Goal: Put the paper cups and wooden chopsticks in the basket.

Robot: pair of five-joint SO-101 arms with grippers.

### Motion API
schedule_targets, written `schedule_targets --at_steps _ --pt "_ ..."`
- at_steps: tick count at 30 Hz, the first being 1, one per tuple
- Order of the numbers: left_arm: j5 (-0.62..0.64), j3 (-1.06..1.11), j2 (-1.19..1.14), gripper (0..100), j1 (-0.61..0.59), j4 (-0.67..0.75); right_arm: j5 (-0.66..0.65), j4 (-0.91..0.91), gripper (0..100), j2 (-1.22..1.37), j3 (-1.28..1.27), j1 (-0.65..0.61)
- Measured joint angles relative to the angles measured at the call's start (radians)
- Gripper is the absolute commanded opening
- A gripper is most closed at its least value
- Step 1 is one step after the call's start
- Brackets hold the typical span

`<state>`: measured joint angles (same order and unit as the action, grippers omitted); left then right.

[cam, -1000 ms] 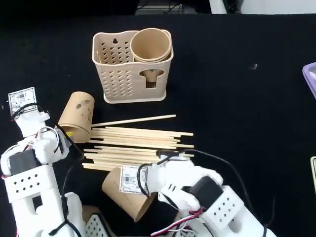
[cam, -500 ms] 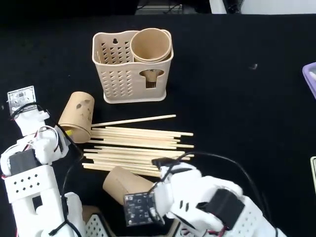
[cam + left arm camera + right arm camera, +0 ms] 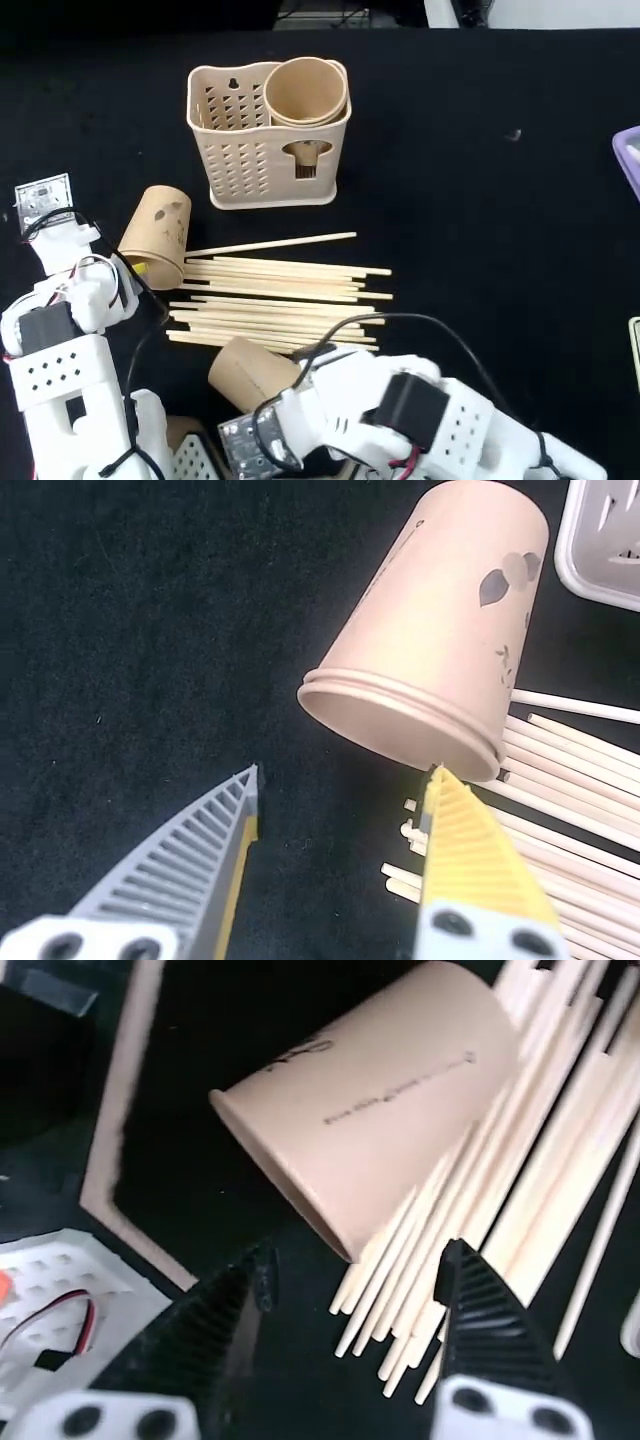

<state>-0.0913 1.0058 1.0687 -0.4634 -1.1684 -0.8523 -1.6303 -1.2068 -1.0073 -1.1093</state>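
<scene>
At bench (image 3: 500, 300) front, hovering with right hand (image 3: 357, 1255) spread apart by tipped paper cup (image 3: 370, 1090); risks pinching adjacent chopsticks (image 3: 540, 1140) too, scattering the pile.

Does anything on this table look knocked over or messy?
Yes. One paper cup and a second cup lie tipped on their sides beside the chopsticks, which sprawl loose on the table outside the basket.

Nested cups (image 3: 306, 90) in basket (image 3: 230, 160), apparently; chopsticks (image 3: 280, 280) in front.
</scene>
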Motion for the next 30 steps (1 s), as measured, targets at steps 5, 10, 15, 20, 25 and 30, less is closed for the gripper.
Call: schedule_targets --at_steps 5,10,15,20,25,30 --pt "0.000 0.000 0.000 27 0.000 0.000 0.000 0.071 26.1 0.037 -0.023 -0.025" --pt "0.000 0.000 0.000 27 0.000 0.000 0.018 0.233 20.2 0.055 -0.112 -0.006" --pt "0.000 0.000 0.000 27 0.000 0.000 0.098 0.371 2.0 0.055 -0.126 0.110" --pt "0.000 0.000 0.000 27 0.000 0.000 0.166 0.359 1.0 0.055 -0.069 0.178" --pt "0.000 0.000 0.000 27 0.000 0.000 0.175 0.245 1.0 0.055 0.097 0.187" --pt "0.000 0.000 0.000 27 0.000 0.000 0.175 0.141 1.0 0.055 0.290 0.259"
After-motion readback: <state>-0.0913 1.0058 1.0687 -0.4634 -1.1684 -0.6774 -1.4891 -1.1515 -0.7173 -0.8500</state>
